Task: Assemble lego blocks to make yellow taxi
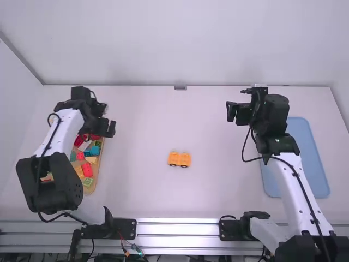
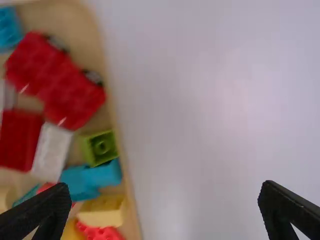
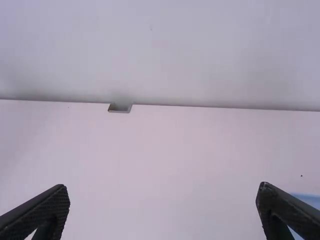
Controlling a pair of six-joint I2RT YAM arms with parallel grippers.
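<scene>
Two white arms were posted over one white table (image 1: 142,191), read as a clock dial with noon at the far wall. At 9 o'clock lay one wooden tray (image 2: 65,17), crowded with toy blocks. Two lime-green blocks showed on it, one toward the tray's 1 o'clock (image 1: 98,143), the other near its 5 o'clock (image 1: 88,182). The left wrist view picked out one red wheeled piece (image 2: 55,80) with two black wheels visible, one white block (image 2: 51,151) and one pale-yellow block (image 2: 102,211). The left arm (image 1: 60,131) reached up from 7 o'clock, its left gripper (image 1: 108,127) poised between 9 and 10 o'clock, at the tray's inner edge, with its two fingers spread wide.

One yellow taxi base (image 1: 179,159), upright and showing two dark wheels, sat alone at the dial's center. One small metal bracket (image 1: 180,87) marked 12 o'clock.

At 2 o'clock hung the right gripper (image 1: 239,113), above the tabletop, its two fingers also wide apart. Its right arm (image 1: 297,185) rose from 5 o'clock, passing over one blue tray (image 1: 319,174) at 3 o'clock.
</scene>
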